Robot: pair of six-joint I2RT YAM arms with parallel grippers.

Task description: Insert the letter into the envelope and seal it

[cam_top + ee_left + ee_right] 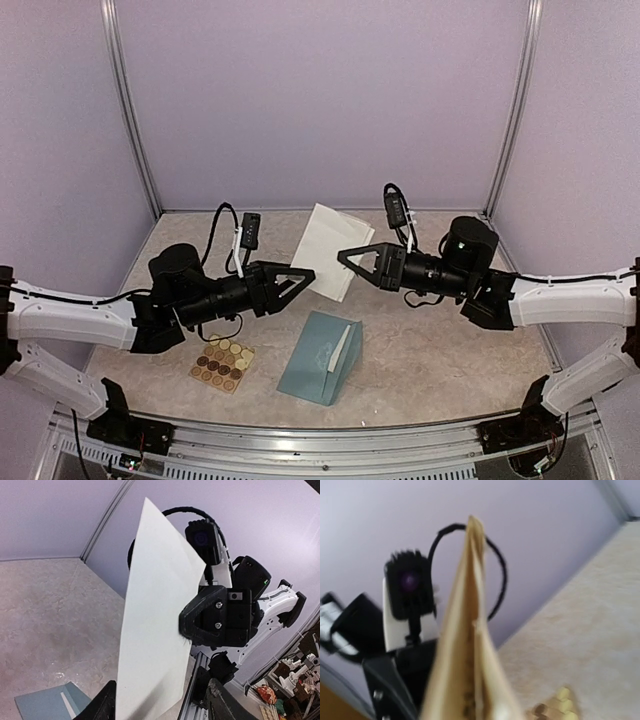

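Hanging in the air over the table (440,340), the letter (335,245) is a cream sheet, tilted, at mid-table between the two arms. Right gripper (348,256) is pinched on its right edge; the left wrist view shows a black finger pressed flat against the paper. Left gripper (303,274) meets the sheet's lower left edge. Its fingers (105,705) stand spread, with the bottom of the sheet between them.

The envelope (315,360) lies flat on the table, nearer the bases than the letter and apart from both grippers. A pale strip shows along its right side. A sticker sheet (222,363) lies just left of it, not touching, under the left arm.

Obstructions: in the right wrist view the letter is edge-on and blurred, fills the centre and hides that gripper's own fingers. Behind it is the left arm's camera (410,590). In the left wrist view the sheet covers only a little of the right arm.
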